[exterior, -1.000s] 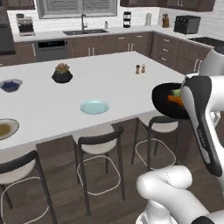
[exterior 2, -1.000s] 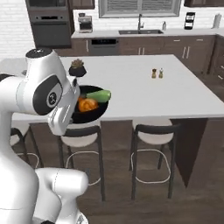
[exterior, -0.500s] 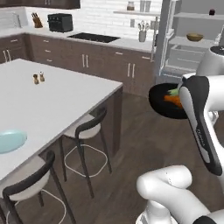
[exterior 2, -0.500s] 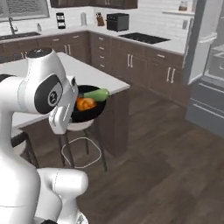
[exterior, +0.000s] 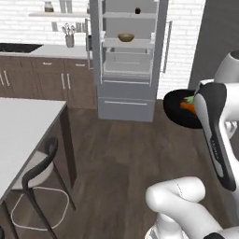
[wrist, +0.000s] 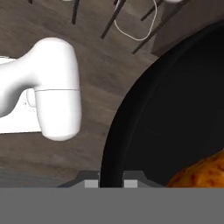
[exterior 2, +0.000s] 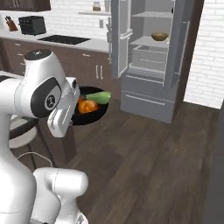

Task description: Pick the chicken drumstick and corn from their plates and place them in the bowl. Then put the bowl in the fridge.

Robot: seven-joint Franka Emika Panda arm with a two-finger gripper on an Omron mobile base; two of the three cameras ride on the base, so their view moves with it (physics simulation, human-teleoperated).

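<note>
My gripper (wrist: 110,183) is shut on the rim of the black bowl (wrist: 131,100), which it holds in the air above the wooden floor. The bowl (exterior: 177,111) carries the orange-brown chicken drumstick (exterior: 187,107) and the pale green corn (exterior: 189,99). In the right base view the bowl (exterior 2: 94,118) sits beside my arm with the drumstick (exterior 2: 87,106) and the corn (exterior 2: 99,97) inside. The light-grey fridge (exterior: 128,93) stands ahead with its doors open and white shelves showing, also visible as the fridge (exterior 2: 148,103) across the floor. The plates are out of view.
A tan wooden bowl (exterior: 125,37) rests on an upper fridge shelf. The white island counter (exterior: 23,126) and a dark stool (exterior: 39,170) are at the left. Brown cabinets (exterior 2: 83,70) with a toaster (exterior 2: 32,25) line the back wall. Wooden floor (exterior 2: 144,157) stretches to the fridge.
The whole picture has swung from the island to the open fridge, so the base has turned and driven. The bowl with drumstick and corn stays in my gripper.
</note>
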